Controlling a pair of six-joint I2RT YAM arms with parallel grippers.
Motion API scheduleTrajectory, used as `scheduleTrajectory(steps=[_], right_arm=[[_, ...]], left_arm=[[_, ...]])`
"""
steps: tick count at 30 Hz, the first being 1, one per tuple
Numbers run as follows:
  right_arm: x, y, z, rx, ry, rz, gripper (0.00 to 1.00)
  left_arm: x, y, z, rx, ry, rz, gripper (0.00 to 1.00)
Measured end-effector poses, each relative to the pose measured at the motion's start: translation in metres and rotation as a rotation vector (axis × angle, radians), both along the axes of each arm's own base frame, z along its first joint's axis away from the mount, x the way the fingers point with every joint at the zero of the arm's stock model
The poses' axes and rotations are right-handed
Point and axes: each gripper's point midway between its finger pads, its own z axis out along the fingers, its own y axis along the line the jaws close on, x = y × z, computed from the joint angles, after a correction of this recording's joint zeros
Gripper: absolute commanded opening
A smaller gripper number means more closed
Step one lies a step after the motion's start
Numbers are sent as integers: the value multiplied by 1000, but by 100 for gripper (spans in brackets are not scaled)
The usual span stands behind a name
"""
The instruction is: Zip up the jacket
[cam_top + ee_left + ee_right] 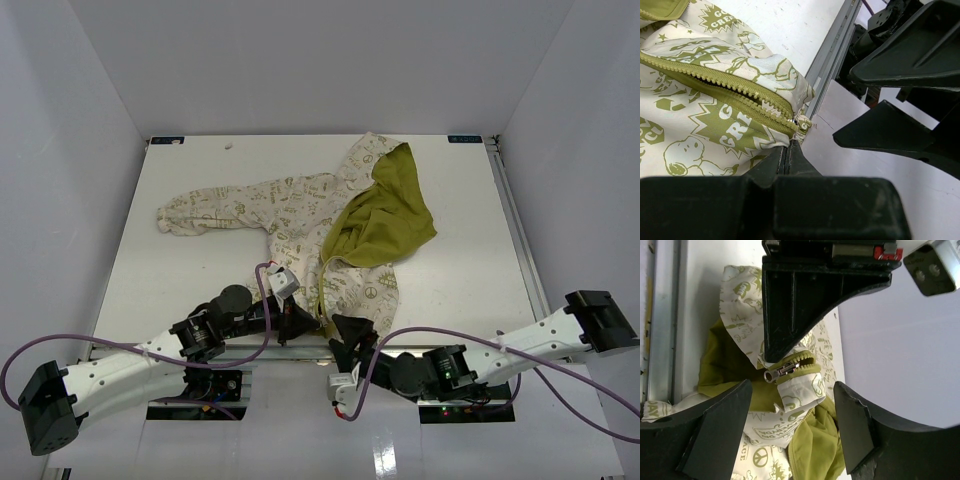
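A small hooded fabric jacket (300, 205), cream with a green printed pattern, lies spread on the white table (460, 270), its hem held up at the zipper. Its long axis runs from the near edge toward the far side and leans a little to the right. The hood (365, 160) points away from the arms and the hem (330, 312) is just beside the grey metal rail (832, 55) at the near edge. One sleeve (200, 212) stretches out to the left. The right front panel is folded open, so its plain olive-green lining (385, 215) faces up. The olive zipper (725, 82) is undone, its two rows of teeth spreading apart toward the hood and meeting at the hem. The small metal slider (777, 374) sits at that bottom end. The left gripper (789, 150) has its black fingers clenched on the hem fabric right at the foot of the zipper. The right gripper (792, 387) is just beside it with its fingers spread wide, one to either side of the slider, touching nothing.
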Motion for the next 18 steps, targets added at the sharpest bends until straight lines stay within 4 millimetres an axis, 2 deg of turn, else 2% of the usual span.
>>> scheduleTrajectory(steps=[7,18], right_arm=[[12,-7,-21,-41,-154,-56,72],[13,-1,3,62,-177,-74,70]], left_arm=[[0,0,0,-1,0,-2,0],[-1,0,2,-10,-5,-6,0]])
